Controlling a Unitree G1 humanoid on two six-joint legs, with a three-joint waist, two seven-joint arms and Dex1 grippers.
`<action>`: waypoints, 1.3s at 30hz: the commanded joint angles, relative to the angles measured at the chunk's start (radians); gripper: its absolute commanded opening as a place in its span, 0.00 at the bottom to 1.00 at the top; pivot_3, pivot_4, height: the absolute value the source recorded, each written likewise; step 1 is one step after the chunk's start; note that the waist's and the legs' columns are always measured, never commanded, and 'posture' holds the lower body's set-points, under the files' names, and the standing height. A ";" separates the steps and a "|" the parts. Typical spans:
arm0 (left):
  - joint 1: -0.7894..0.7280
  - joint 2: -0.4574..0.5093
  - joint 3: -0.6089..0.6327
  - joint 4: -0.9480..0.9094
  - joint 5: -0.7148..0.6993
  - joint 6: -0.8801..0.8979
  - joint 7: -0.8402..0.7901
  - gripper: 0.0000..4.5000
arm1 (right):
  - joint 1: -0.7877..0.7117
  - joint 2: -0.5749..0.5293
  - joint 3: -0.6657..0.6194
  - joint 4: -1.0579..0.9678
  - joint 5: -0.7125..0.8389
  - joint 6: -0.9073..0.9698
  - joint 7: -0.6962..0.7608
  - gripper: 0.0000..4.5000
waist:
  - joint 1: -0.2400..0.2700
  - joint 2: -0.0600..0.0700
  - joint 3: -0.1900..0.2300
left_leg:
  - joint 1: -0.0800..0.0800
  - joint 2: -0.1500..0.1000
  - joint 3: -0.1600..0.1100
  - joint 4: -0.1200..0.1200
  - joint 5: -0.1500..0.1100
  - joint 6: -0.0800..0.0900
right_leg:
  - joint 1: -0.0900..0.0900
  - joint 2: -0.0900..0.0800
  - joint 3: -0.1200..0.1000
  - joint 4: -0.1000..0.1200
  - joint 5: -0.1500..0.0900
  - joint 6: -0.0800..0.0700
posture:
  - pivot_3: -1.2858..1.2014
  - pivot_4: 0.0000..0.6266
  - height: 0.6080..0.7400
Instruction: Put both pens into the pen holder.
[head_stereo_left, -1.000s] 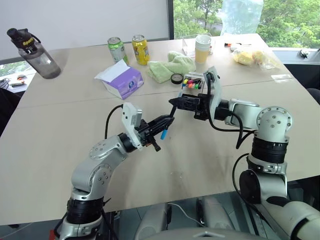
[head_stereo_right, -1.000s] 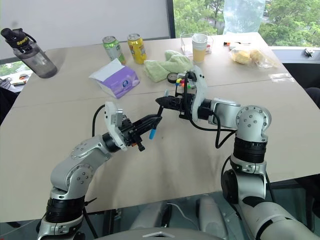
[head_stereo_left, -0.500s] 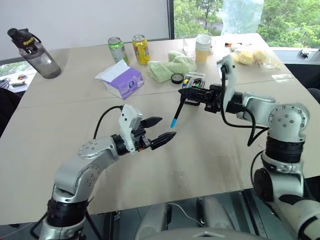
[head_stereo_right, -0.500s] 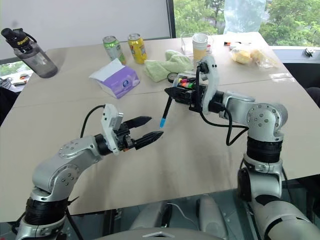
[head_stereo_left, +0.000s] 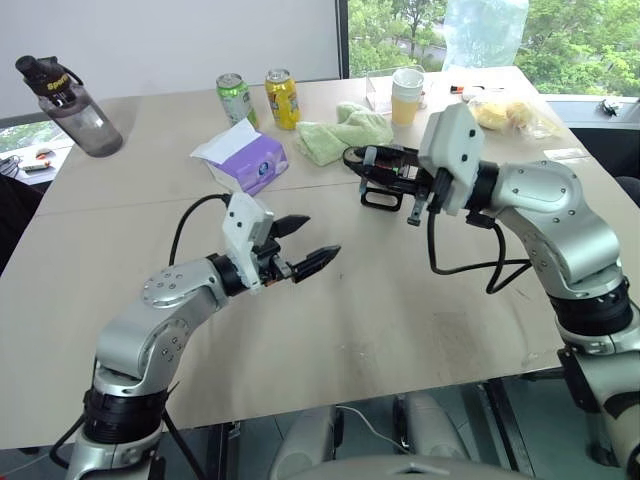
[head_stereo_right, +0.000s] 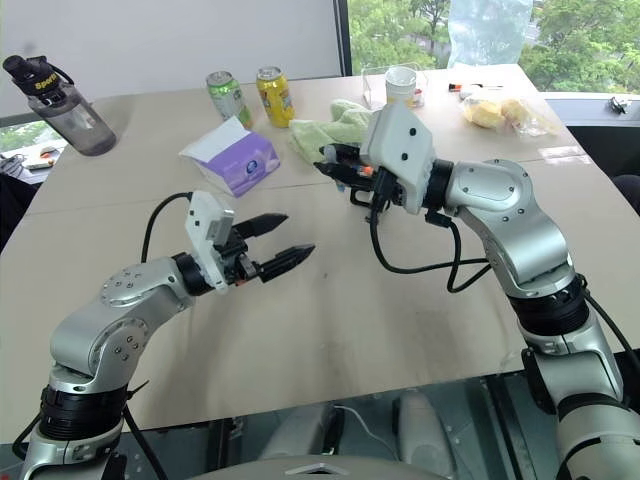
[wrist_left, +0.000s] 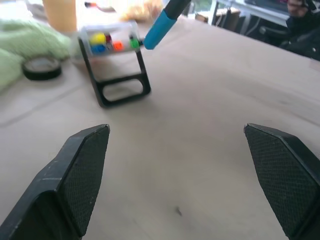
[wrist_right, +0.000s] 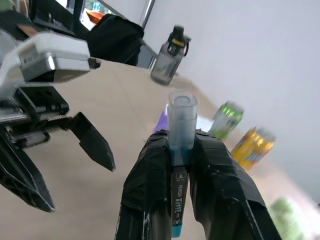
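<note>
My right gripper (wrist_right: 182, 142) is shut on a black-barrelled pen (wrist_right: 181, 120) with a light blue cap. It holds the pen well above the table, close over the pen holder (wrist_left: 120, 82). The pen's blue end (wrist_left: 161, 27) hangs next to the holder's clear top tray, which carries several coloured marker ends. I cannot pick out the other pen among them. In the head views, the right gripper (head_stereo_left: 360, 162) partly covers the holder's black frame (head_stereo_left: 377, 198). My left gripper (head_stereo_left: 318, 237) stands open and empty over bare table, to the left of the holder and nearer to me.
A purple tissue box (head_stereo_left: 248, 160), two drink cans (head_stereo_left: 232, 98), a green cloth (head_stereo_left: 340, 130) and a paper cup (head_stereo_left: 406, 95) stand behind the holder. A black tape roll (wrist_left: 42, 67) lies beside the holder. A water bottle (head_stereo_left: 70, 110) is at far left.
The left gripper let go of the pen, opened wide and drew back to the left. The right gripper kept the pen, rolled its wrist and rose over the holder.
</note>
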 joint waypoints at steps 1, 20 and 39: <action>-0.041 -0.003 0.027 0.000 0.026 -0.036 0.029 0.98 | -0.034 -0.013 0.002 0.069 -0.129 -0.166 -0.013 0.01 | 0.001 -0.001 0.000 | 0.000 0.000 0.000 0.000 0.000 0.000 | 0.000 0.000 0.000 0.000 0.000 0.000 | 0.52 0.24 1.00; -0.062 0.057 0.040 0.037 0.064 -0.006 0.036 0.98 | -0.005 0.075 0.021 0.399 -0.316 -0.514 -0.033 0.01 | -0.003 0.000 0.000 | 0.000 0.000 0.000 0.000 0.000 0.000 | 0.000 0.000 0.000 0.000 0.000 0.000 | 0.52 0.24 1.00; -0.048 0.068 0.055 0.011 0.071 -0.007 0.036 1.00 | -0.198 0.132 0.025 0.934 -0.499 -0.810 -0.199 0.59 | -0.007 0.000 0.000 | 0.000 0.000 0.000 0.000 0.000 0.000 | 0.000 0.001 0.000 0.000 0.000 0.000 | 0.52 0.24 1.00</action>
